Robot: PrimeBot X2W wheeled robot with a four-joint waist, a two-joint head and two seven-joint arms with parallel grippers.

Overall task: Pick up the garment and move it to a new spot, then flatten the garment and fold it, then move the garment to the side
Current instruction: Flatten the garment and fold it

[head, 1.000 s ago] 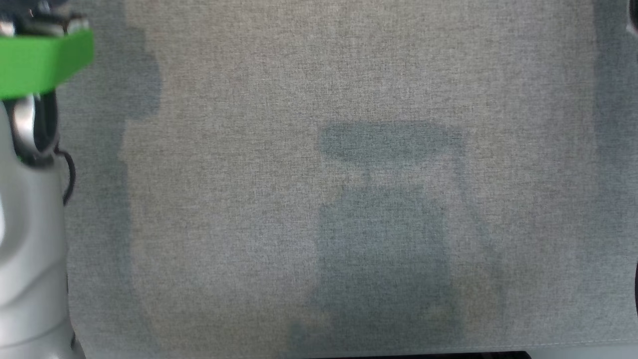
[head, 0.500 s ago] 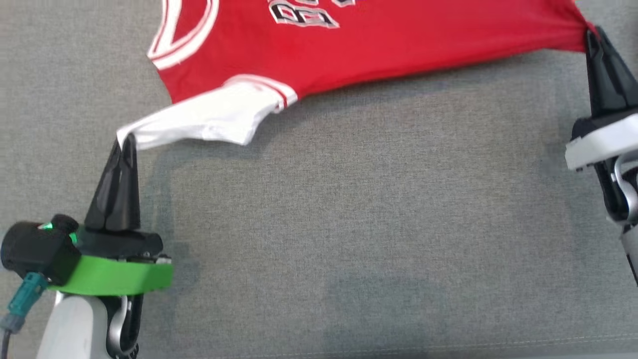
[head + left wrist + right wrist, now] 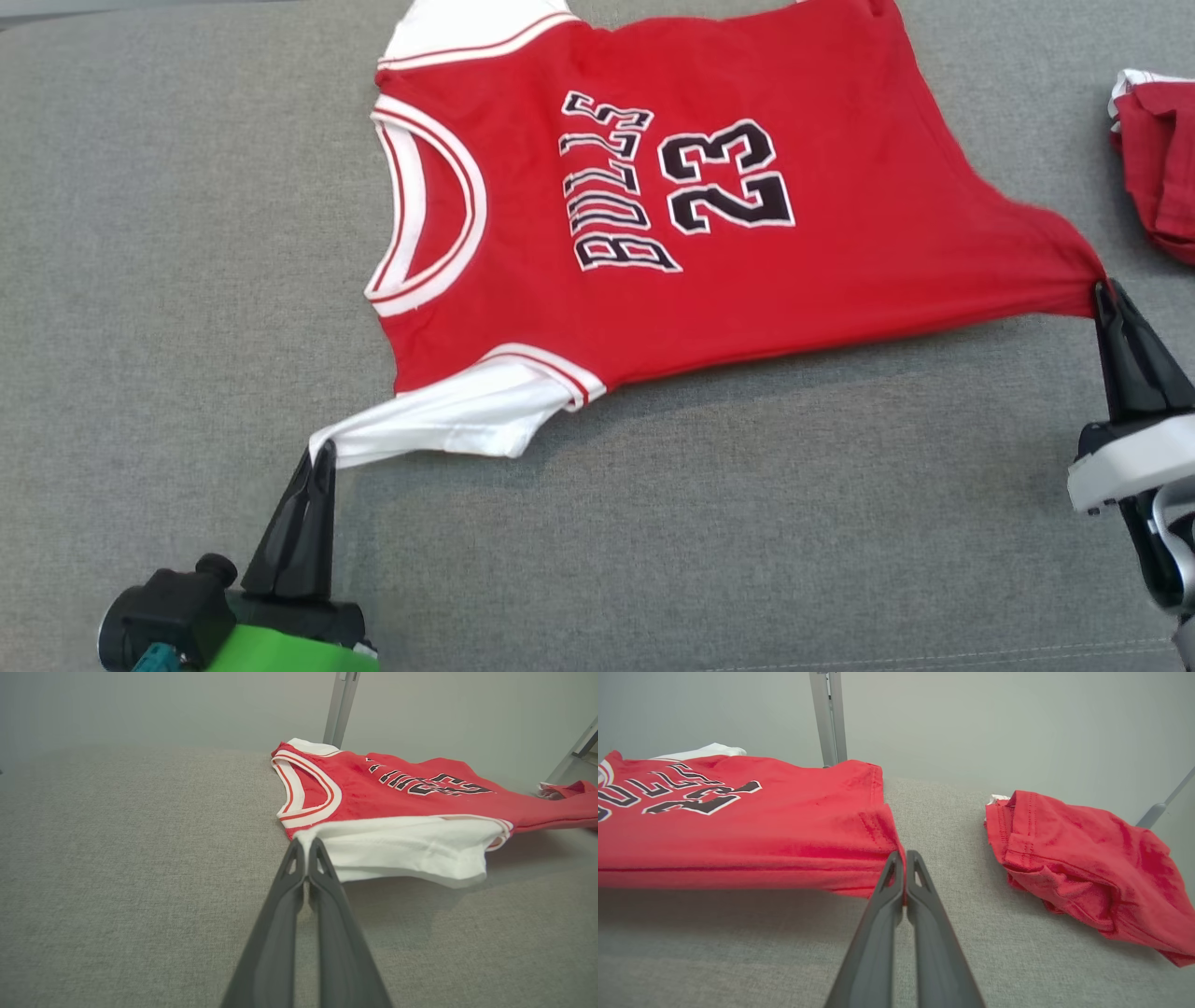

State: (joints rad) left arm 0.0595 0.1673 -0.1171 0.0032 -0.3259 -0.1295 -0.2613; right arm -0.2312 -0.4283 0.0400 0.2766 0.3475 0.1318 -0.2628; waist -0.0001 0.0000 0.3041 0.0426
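Crumpled red cloth (image 3: 1162, 159) on grey surface (image 3: 187, 280)

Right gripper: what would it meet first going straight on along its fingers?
The corner of the jersey that the right gripper pinches; beyond it, seemingly bare cushion between jersey and red garment.

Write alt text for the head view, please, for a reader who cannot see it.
A red jersey lies spread on a grey surface, the left gripper pinching its white sleeve and the right gripper its hem corner. Another red garment lies at right.

Dark-fingered left tool (image 3: 320, 451) wears green collar (image 3: 289, 653); right tool's (image 3: 1104, 287) seemingly pale grey.
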